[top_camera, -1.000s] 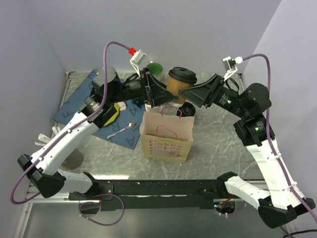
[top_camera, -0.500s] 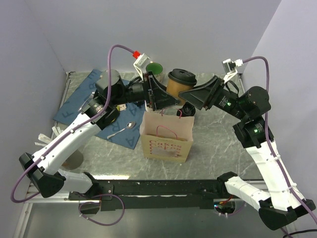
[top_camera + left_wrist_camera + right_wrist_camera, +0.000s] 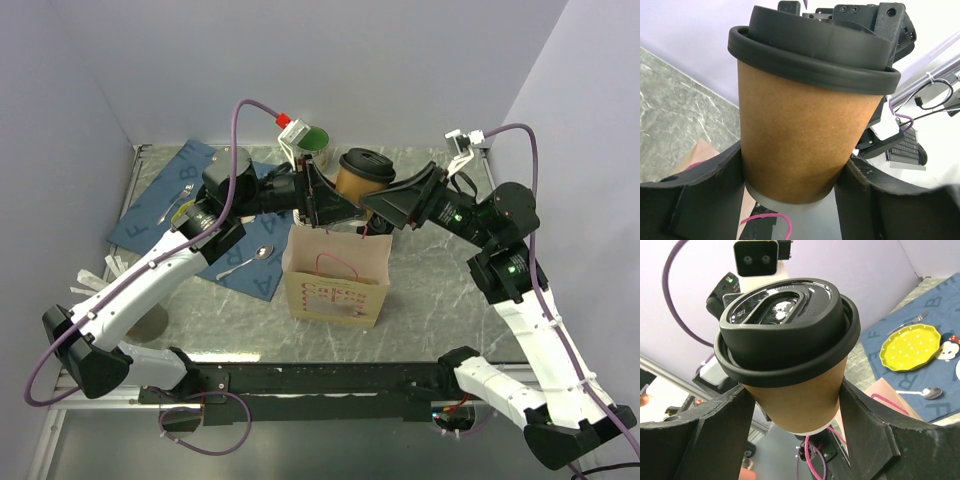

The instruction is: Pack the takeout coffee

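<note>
Coffee cup (image 3: 360,178): a brown paper cup with a black lid, upright and lifted off the tabletop (image 3: 440,290). You see it between both of your hands, just above the far side of the paper bag's open top.
Left hand (image 3: 792,170): partly open, reaching in from the left. In its wrist view both fingers (image 3: 715,175) press against the lower wall of the cup, so it has hold of the cup.
Right hand (image 3: 795,405): partly open, reaching in from the right. Its fingers (image 3: 865,415) clamp the cup's sides near its base.
Paper bag (image 3: 338,275): stands upright in the middle of the tabletop with its mouth open and pink cord handles showing.
Blue mat (image 3: 160,210): lies to your left. It carries a spoon (image 3: 245,262) and a yellow plate (image 3: 910,346).
</note>
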Robot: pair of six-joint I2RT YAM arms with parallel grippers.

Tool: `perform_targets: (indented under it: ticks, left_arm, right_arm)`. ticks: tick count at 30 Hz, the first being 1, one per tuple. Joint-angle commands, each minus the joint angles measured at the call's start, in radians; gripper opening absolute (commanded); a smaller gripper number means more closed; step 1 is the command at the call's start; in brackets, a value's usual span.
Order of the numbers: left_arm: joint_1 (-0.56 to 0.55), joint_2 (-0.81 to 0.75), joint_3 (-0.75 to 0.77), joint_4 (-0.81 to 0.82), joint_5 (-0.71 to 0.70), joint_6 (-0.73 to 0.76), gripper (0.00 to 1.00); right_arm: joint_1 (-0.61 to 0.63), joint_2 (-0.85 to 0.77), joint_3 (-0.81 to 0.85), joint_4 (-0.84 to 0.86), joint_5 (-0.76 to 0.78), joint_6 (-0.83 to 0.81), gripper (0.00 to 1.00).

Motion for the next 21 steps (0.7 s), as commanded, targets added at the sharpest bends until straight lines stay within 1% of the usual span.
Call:
perform_targets:
  ticks: [1,3,4,5,6,7,8,9,11,12,13,15,16,17,19,21]
  left_arm:
    - [-0.005,-0.041,0.016,0.018,0.028,0.063,0.41]
    - [-0.005,-0.051,0.017,0.002,0.033,0.094,0.41]
    - [-0.003,-0.054,0.022,-0.008,0.038,0.132,0.41]
    - [-0.003,-0.055,0.029,-0.049,0.042,0.158,0.41]
    - [-0.002,-0.055,0.037,-0.085,0.042,0.185,0.41]
    - [-0.001,-0.055,0.048,-0.114,0.042,0.237,0.41]
    - [0.003,-0.057,0.049,-0.157,0.044,0.258,0.42]
    - [0.006,-0.057,0.054,-0.18,0.054,0.278,0.43]
    - [0.011,-0.057,0.071,-0.221,0.062,0.331,0.45]
    - [0.011,-0.058,0.076,-0.272,0.067,0.348,0.45]
    - [0.012,-0.057,0.082,-0.293,0.067,0.382,0.46]
    - [0.012,-0.069,0.08,-0.353,0.068,0.411,0.47]
    - [0.012,-0.072,0.077,-0.373,0.07,0.439,0.47]
    - [0.012,-0.077,0.077,-0.39,0.071,0.451,0.48]
    - [0.012,-0.08,0.086,-0.441,0.073,0.486,0.49]
    - [0.012,-0.084,0.092,-0.47,0.073,0.503,0.49]
  right_arm:
    - [0.005,-0.012,0.069,-0.085,-0.016,-0.073,0.78]
    - [0.005,-0.011,0.096,-0.181,-0.031,-0.129,0.83]
    - [0.005,-0.009,0.131,-0.227,-0.037,-0.154,0.86]
    - [0.003,-0.006,0.152,-0.27,-0.046,-0.177,0.87]
    - [0.001,0.0,0.197,-0.377,-0.049,-0.23,0.87]
    - [-0.003,0.003,0.221,-0.424,-0.054,-0.257,0.88]
    - [-0.005,0.006,0.241,-0.467,-0.06,-0.278,0.89]
    - [-0.009,0.014,0.28,-0.552,-0.089,-0.319,0.89]
    - [-0.023,0.026,0.332,-0.64,-0.114,-0.355,0.9]
    - [-0.026,0.038,0.38,-0.675,-0.141,-0.385,0.9]
    - [-0.031,0.049,0.406,-0.747,-0.154,-0.402,0.9]
    - [-0.037,0.08,0.498,-0.824,-0.158,-0.453,0.9]
    - [-0.04,0.09,0.526,-0.897,-0.154,-0.47,0.9]
    - [-0.045,0.101,0.553,-0.933,-0.148,-0.487,0.9]
    - [-0.048,0.15,0.65,-1.046,-0.116,-0.536,0.9]
    - [-0.049,0.193,0.72,-1.082,-0.109,-0.556,0.9]
